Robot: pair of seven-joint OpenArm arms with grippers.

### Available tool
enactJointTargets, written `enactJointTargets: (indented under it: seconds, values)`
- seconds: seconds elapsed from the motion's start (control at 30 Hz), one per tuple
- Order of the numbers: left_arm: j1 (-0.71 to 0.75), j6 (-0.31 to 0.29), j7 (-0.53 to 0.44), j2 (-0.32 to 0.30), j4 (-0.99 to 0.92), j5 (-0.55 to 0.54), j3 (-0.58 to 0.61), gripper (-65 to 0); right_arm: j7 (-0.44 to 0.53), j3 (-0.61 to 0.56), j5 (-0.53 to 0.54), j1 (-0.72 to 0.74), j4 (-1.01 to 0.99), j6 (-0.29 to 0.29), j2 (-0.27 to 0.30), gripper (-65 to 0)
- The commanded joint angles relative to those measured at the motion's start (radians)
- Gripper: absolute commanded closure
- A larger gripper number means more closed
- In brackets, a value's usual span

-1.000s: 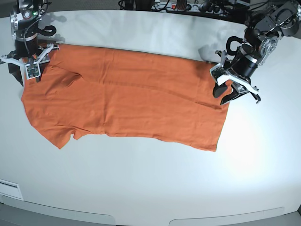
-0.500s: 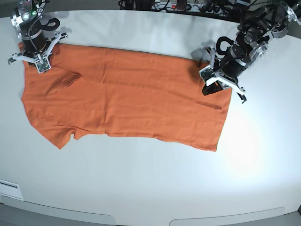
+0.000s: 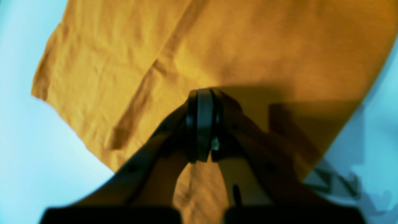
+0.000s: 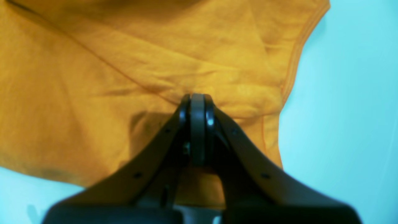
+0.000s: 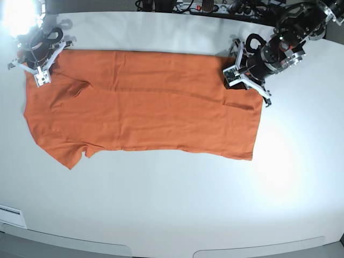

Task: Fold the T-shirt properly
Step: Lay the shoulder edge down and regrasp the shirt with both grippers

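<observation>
The orange T-shirt (image 5: pixel 145 102) lies spread flat on the white table (image 5: pixel 172 204), with one sleeve at the front left (image 5: pixel 70 153). My left gripper (image 5: pixel 236 75) is at the shirt's far right corner, its jaws shut on the cloth. In the left wrist view the closed fingertips (image 3: pixel 203 96) press into the T-shirt (image 3: pixel 248 46). My right gripper (image 5: pixel 38 75) is at the far left corner, by the other sleeve. In the right wrist view its fingertips (image 4: pixel 197 98) are shut on a pucker of the T-shirt (image 4: pixel 93 77) near the hemmed sleeve edge (image 4: pixel 292 68).
Cables and a power strip (image 5: pixel 199 6) run along the table's far edge. A bright glare (image 5: pixel 19 13) sits at the far left corner. A white label (image 5: pixel 11 215) lies at the front left edge.
My left gripper has moved toward the table's far edge with the cloth. The shirt's far edge is now straighter and its right end has shifted back.
</observation>
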Motion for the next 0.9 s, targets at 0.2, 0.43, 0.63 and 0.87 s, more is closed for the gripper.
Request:
enactJointTargets:
  seconds: [0.2, 0.43, 0.63, 0.87]
  values:
    - [0.097, 0.005, 0.063, -0.032, 0.104, 0.057, 0.005, 0.0, -0.056, -0.001, -0.116, -0.179, 0.112, -0.067, 0.007, 0.0]
    - [0.146, 0.010, 0.106, -0.040, 0.166, 0.085, 0.005, 0.0, -0.055, -0.001, -0.148, -0.277, 0.124, -0.142, 0.007, 0.0]
    - [0.146, 0.010, 0.116, -0.040, 0.174, 0.087, 0.005, 0.0, -0.053, -0.001, -0.237, -0.276, 0.124, -0.185, 0.007, 0.0]
    - [0.146, 0.010, 0.135, -0.040, 0.264, 0.086, 0.004, 0.0, -0.052, -0.001, -0.296, -0.270, 0.188, -0.187, 0.007, -2.3]
